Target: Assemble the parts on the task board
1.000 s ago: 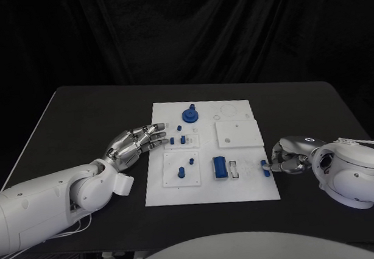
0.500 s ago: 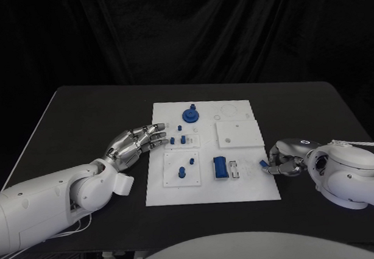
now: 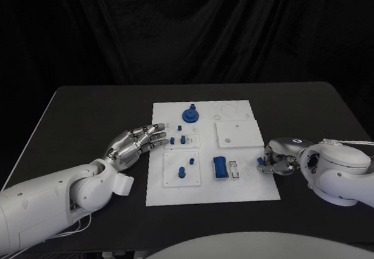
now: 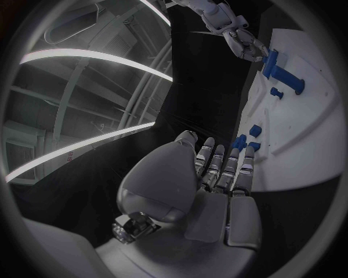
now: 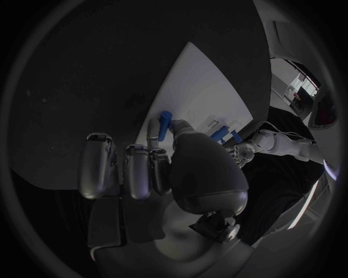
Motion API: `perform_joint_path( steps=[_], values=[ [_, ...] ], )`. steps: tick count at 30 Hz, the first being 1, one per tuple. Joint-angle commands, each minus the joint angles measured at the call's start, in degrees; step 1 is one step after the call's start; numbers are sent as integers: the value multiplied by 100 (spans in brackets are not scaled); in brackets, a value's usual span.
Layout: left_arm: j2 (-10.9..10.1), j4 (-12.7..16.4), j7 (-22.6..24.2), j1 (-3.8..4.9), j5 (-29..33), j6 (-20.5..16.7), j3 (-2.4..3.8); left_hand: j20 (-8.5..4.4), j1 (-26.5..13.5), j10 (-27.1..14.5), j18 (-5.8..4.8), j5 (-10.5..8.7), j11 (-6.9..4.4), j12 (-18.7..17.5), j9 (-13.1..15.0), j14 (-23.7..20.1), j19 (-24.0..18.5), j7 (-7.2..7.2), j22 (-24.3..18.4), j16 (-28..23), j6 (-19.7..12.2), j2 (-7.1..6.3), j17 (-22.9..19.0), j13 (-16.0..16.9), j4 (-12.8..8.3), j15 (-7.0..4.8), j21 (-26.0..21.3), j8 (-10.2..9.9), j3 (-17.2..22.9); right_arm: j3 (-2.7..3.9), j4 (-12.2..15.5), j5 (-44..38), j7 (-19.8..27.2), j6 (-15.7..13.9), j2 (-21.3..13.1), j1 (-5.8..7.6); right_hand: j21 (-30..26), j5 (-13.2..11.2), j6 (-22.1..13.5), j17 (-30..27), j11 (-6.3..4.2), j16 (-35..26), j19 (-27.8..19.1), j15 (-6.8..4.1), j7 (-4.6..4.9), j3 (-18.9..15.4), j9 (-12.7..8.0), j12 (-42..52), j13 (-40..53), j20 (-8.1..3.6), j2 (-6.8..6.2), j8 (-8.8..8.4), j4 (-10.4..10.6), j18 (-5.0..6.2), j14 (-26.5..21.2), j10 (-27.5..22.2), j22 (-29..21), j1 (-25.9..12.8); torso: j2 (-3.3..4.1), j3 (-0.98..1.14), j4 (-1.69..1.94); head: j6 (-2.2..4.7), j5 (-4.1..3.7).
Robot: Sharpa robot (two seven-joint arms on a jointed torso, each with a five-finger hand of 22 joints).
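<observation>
i had my right hand (image 3: 277,163) at the right edge of the task board (image 3: 245,188), pinching a small blue part (image 5: 165,123) between thumb and a finger, the part tilted just inside the board's rim. my left hand (image 3: 135,144) lay at the board's left edge, fingers straight and a little apart, holding nothing, its tips close to the small blue pegs (image 3: 183,139) there. i judged the step in hand to be carrying this piece to its seat; which seat i could not tell, though the blue block (image 3: 219,167) and the pale slot beside it lay nearest. the next move called for a short inward reach and a steady part. the black worktop (image 3: 80,114) gave open room to my right; inward, bare board lay between my hand and the pale slot.
</observation>
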Motion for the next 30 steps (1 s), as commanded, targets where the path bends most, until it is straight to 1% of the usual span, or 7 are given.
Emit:
perform_joint_path(
  steps=[1, 6, 10, 13, 14, 19, 30],
  values=[
    [9, 17, 44, -11, 23, 70, 5, 18, 34, 2, -86, 23, 45, 18, 5, -30, 35, 137, -5, 18, 41, 26, 8, 9, -11, -2, 10, 29, 35, -36, -78, 22, 92, 158, 52, -70, -39, 231, -58, 547, 41, -20, 64, 39, -5, 152, -443, 16, 1507, 37, 10, -79, -45, 14, 406, 607, 1077, 140, 0, 0, 0, -1, 9],
    [14, 14, 34, -11, 23, 71, 5, 18, 35, 1, -85, 24, 48, 16, 4, -31, 34, 139, -9, 19, 36, 24, 7, 8, -12, -4, 9, 29, 42, -34, -115, 100, 154, 193, 112, -90, -45, 750, -61, 553, 76, -17, 58, 66, 39, 484, -562, 16, 1507, 58, -72, -144, -137, 14, 406, 607, 1076, 210, -1, 0, -1, -1, -5],
    [20, 12, 32, -12, 23, 75, 5, 18, 35, 1, -85, 24, 48, 16, 4, -31, 34, 139, -9, 19, 36, 24, 7, 8, -12, -4, 9, 29, 42, -34, -134, 126, 186, 211, 143, -99, -59, 830, -134, 539, 130, -25, 50, 108, 109, 648, -730, 16, 1507, 88, -127, -340, -124, 16, 402, 607, 1071, 125, 1, 2, 0, -1, 0],
    [19, 13, 30, -13, 23, 79, 5, 18, 35, 0, -85, 22, 51, 14, 3, -33, 35, 141, -9, 17, 25, 22, 7, 8, -12, -5, 9, 28, 46, -33, -142, 152, 185, 253, 153, -101, -104, 585, -252, 509, 228, -41, 30, 186, 225, 804, -1077, 16, 1507, 149, -188, -771, -124, 22, 392, 607, 1057, 63, 1, 0, -1, -1, 3],
    [17, 13, 30, -13, 23, 79, 5, 18, 35, 0, -85, 22, 51, 14, 3, -33, 35, 141, -9, 17, 25, 22, 7, 8, -12, -5, 9, 28, 46, -33, -145, 187, 189, 261, 155, -101, -117, 415, -113, 500, 280, -45, 23, 229, 275, 920, -1325, 16, 1507, 202, -246, -1012, -195, 25, 388, 607, 1053, 56, 1, 0, 1, -1, 0],
    [9, 12, 27, -15, 23, 85, 5, 18, 35, 0, -85, 22, 51, 14, 3, -33, 35, 141, -9, 17, 25, 22, 7, 8, -12, -5, 9, 28, 46, -33, -145, 491, 315, 181, 150, -103, -106, -338, 191, 533, 258, -25, 27, 223, 239, 1242, -1536, 16, 1507, 212, -264, -1152, -411, 31, 395, 607, 1057, 185, 0, 0, 0, -1, 16],
    [-5, 4, 26, -22, 23, 106, 5, 18, 34, 2, -84, 15, 60, 21, 3, -32, 28, 145, -22, 23, 27, 25, 8, 8, -10, -5, 6, 29, 56, -25, 185, 1578, 875, -393, -4, -95, 109, -486, 508, 827, 213, 139, 116, 190, 184, 1656, -1613, 16, 1507, 184, -313, -1144, -607, -13, 461, 607, 1118, 131, 1, 1, 0, -1, 32]
  ],
)
